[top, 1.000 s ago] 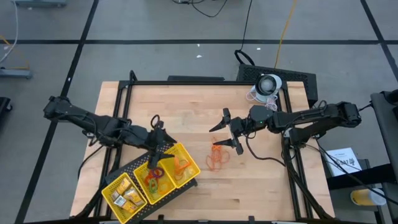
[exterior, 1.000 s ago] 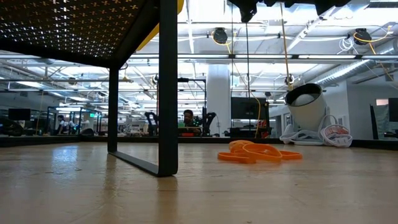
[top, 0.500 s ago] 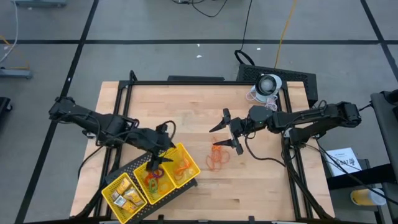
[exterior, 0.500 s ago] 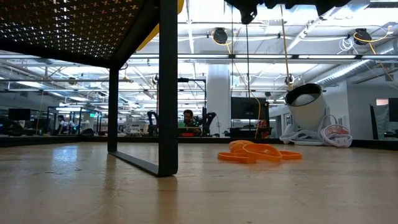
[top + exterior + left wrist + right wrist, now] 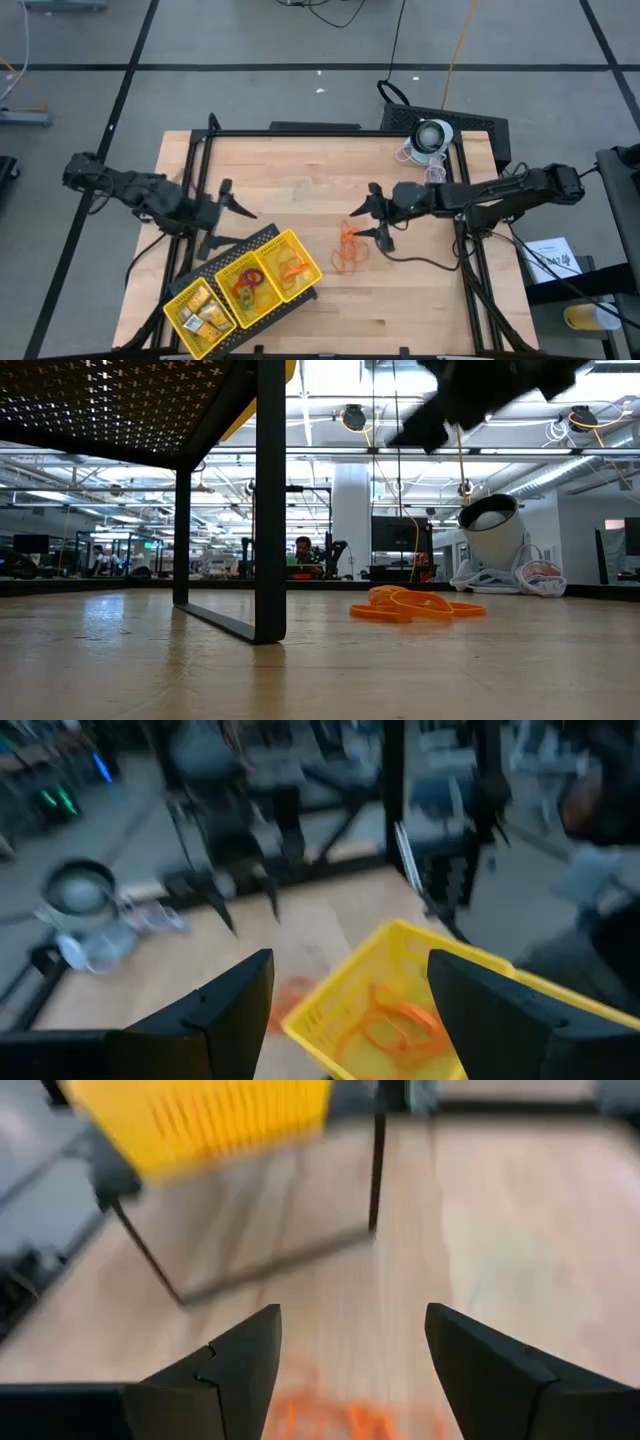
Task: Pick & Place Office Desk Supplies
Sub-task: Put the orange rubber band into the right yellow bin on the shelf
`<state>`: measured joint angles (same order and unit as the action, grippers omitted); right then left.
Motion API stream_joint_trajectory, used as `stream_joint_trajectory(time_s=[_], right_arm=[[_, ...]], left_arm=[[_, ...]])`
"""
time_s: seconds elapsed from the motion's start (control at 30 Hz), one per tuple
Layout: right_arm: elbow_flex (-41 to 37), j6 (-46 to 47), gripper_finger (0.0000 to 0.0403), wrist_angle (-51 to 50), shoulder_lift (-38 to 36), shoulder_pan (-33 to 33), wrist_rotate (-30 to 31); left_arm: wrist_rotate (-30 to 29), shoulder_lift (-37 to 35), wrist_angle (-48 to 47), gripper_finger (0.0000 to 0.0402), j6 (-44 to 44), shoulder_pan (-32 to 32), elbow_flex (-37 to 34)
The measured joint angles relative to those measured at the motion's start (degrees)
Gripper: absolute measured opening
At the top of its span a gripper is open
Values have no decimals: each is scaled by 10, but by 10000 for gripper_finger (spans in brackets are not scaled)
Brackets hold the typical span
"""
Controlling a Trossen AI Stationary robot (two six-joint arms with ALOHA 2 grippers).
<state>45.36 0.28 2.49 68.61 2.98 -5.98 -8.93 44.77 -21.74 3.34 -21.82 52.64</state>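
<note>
Wooden table (image 5: 300,170) with a yellow three-compartment tray (image 5: 305,285) and loose orange rubber bands (image 5: 348,256).
Both hands are seen open and empty: the right hand (image 5: 377,212) is moving down toward the loose bands, the left hand (image 5: 228,215) beside the tray, where more bands, coloured rings (image 5: 247,287) and gold pieces (image 5: 203,314) are sorted.

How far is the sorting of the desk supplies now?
Done: the yellow tray already holds gold pieces, rings and orange loops. In hand: nothing; both grippers are open, the right gripper above the loose orange bands. Left: those bands.
</note>
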Motion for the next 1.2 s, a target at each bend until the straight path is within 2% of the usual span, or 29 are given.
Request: stream_joint_trajectory(time_s=[0.1, 0.23, 0.3, 0.47, 0.63, 0.77, 0.93, 1.2], right_arm=[[-45, 21, 238, 0, 2, 11, 37], [-118, 39, 238, 55, 22, 37, 115], [-149, 51, 238, 110, 46, 52, 123], [-171, 93, 238, 166, 127, 83, 125], [-156, 100, 238, 166, 207, 99, 166], [-150, 122, 233, 171, 234, 99, 167], [-150, 126, 191, 156, 233, 99, 166], [-150, 123, 81, 146, 228, 98, 165]], left_arm=[[-9, -56, 72, 269, -6, 9, -69], [-34, -97, 138, 269, -27, 21, -136], [-56, -105, 157, 269, -41, 26, -158], [-108, -102, 180, 269, -54, 36, -175], [-120, -85, 199, 269, -54, 42, -175], [-121, -76, 203, 269, -52, 42, -175], [-121, -66, 204, 269, -51, 42, -175], [-121, -64, 202, 269, -51, 42, -175]])
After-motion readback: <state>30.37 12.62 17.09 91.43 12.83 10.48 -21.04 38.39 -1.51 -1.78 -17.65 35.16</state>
